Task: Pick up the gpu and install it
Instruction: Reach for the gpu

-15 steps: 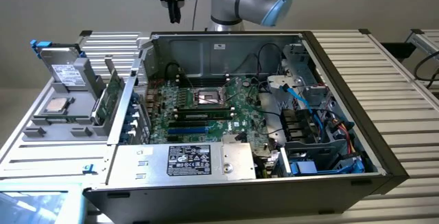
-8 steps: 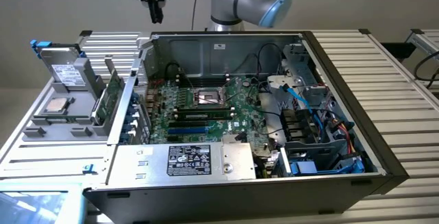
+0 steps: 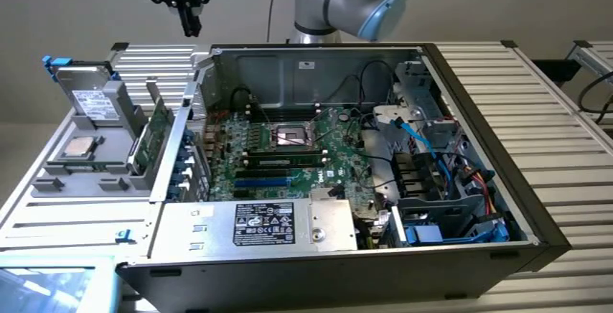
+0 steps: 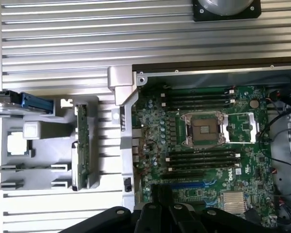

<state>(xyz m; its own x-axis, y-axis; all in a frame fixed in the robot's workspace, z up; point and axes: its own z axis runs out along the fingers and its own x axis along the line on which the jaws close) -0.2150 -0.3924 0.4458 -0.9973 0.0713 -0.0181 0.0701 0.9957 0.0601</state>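
Note:
The gpu (image 3: 153, 139) stands on edge in a slot of the grey parts holder (image 3: 57, 180), at the exterior view's left of the open computer case (image 3: 479, 184), with its green board showing. The wrist view shows the gpu (image 4: 81, 145) edge-on from above, in the same holder (image 4: 39, 167). My gripper (image 3: 189, 24) hangs high above the case's back left corner, well above the gpu and apart from it. Its black fingers look shut with nothing between them. In the wrist view my gripper (image 4: 161, 191) sits over the motherboard (image 4: 242, 126) near the blue slot (image 4: 184, 186).
The holder also carries a silver hard drive (image 3: 93, 103) and a processor (image 3: 77, 148). Inside the case are the empty processor socket (image 3: 290, 138), memory sticks (image 3: 283, 161), a blue slot (image 3: 263, 181), cables and drive bays (image 3: 431, 176), and the power supply (image 3: 278, 225).

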